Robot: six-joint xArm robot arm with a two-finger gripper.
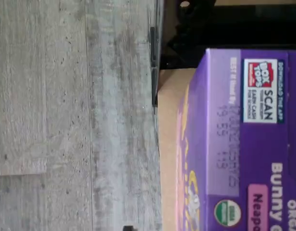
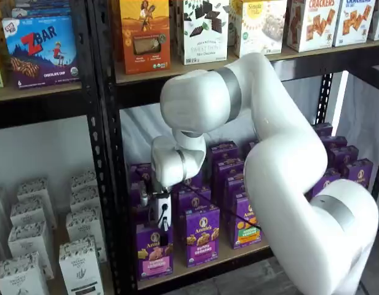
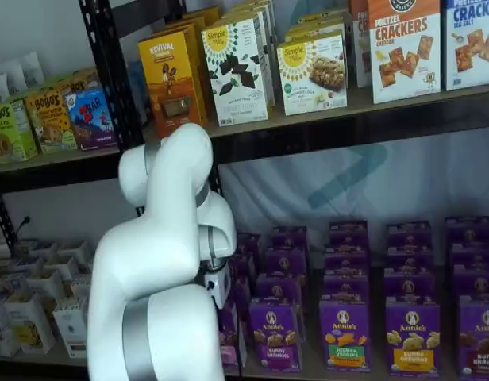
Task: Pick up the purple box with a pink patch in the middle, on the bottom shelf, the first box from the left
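Arm pose: my white arm (image 2: pixel 269 153) bends down from a big elbow in front of the shelves; the wrist hangs over the left end of the purple rows.
Gripper: my gripper (image 2: pixel 160 212) shows only as a white body down among the cartons; I cannot tell how far the fingers stand apart or whether they hold anything.
Purple box: the purple box (image 2: pixel 154 251) stands upright at the left front of the bottom shelf (image 2: pixel 239 252), right by my gripper; the wrist view shows its top panel (image 1: pixel 249 139) close up.
Count: five purple front-row cartons show in a shelf view, among them pink-banded, purple-banded (image 2: pixel 202 235), and orange-green patched (image 2: pixel 243 222) ones.
Upper shelf: four cartons (image 3: pixel 236 71) are plain; more are cut off.
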